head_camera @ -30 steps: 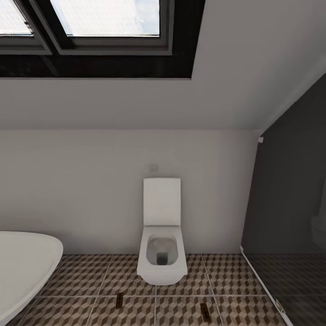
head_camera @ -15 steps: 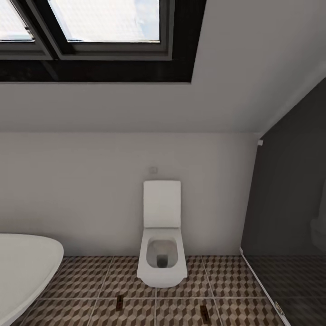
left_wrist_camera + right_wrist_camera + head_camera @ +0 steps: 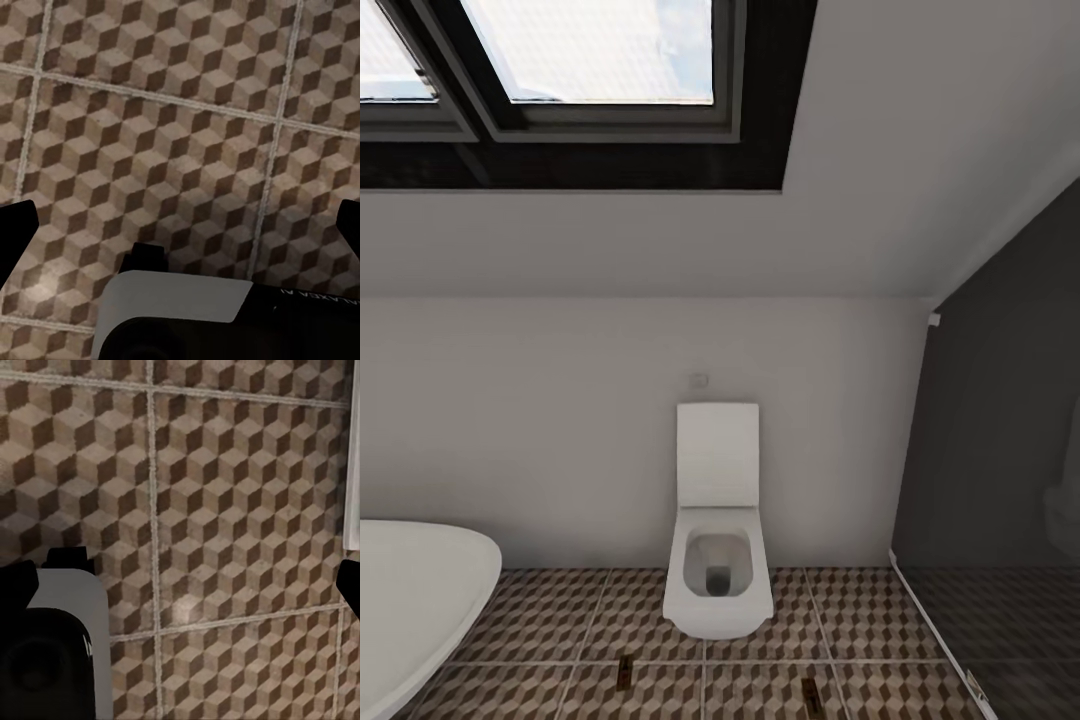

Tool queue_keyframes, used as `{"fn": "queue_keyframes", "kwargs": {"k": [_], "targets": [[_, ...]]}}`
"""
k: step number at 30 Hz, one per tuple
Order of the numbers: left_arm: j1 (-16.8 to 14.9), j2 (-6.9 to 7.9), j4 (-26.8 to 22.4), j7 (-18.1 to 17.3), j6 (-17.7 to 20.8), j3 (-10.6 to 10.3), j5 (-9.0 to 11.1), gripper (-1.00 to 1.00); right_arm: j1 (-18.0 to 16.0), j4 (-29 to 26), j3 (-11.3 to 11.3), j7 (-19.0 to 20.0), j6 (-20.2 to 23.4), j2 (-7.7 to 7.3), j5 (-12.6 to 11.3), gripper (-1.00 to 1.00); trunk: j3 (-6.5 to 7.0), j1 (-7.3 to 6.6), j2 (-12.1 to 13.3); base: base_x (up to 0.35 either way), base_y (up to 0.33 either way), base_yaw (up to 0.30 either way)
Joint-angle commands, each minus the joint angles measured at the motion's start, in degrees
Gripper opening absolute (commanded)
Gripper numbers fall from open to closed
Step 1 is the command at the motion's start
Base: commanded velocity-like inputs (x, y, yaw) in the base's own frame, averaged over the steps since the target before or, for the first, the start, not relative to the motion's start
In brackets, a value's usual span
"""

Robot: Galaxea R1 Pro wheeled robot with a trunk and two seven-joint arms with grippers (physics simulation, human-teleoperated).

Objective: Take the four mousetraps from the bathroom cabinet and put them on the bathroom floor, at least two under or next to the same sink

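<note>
Two mousetraps on the bathroom floor in front of the toilet.

The left mousetrap and the right mousetrap lie flat on the cube-patterned bathroom floor, well apart, on the near side of the white toilet; a white bathtub stands to the left and a dark glass partition to the right. Both wrist views look down on bare tile: the left jaws and right jaws are spread wide, nothing between them, no trap near either.

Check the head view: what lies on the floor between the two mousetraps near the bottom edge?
Nothing. Between the left mousetrap and the right mousetrap, the head view shows bare bathroom floor, crossed by one pale grout line.
</note>
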Motion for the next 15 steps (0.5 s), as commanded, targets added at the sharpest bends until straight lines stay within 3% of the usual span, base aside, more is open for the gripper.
{"fn": "queue_keyframes", "kwargs": {"k": [1, 15], "targets": [[-0.04, 0.01, 0.04, -0.18, -0.17, -0.48, 0.58, 1.00, -0.06, 0.13, 0.46, 0.01, -0.28, 0.07, -0.57, 1.00, -0.07, 0.00, -0.05, 0.000, 0.000, 0.000], [-0.04, 0.07, 0.04, -0.18, -0.05, -0.48, 0.57, 1.00, -0.06, -0.08, 0.40, 0.01, -0.21, 0.31, -0.67, 1.00, -0.07, 0.00, -0.05, 0.000, 0.000, 0.000]]}}
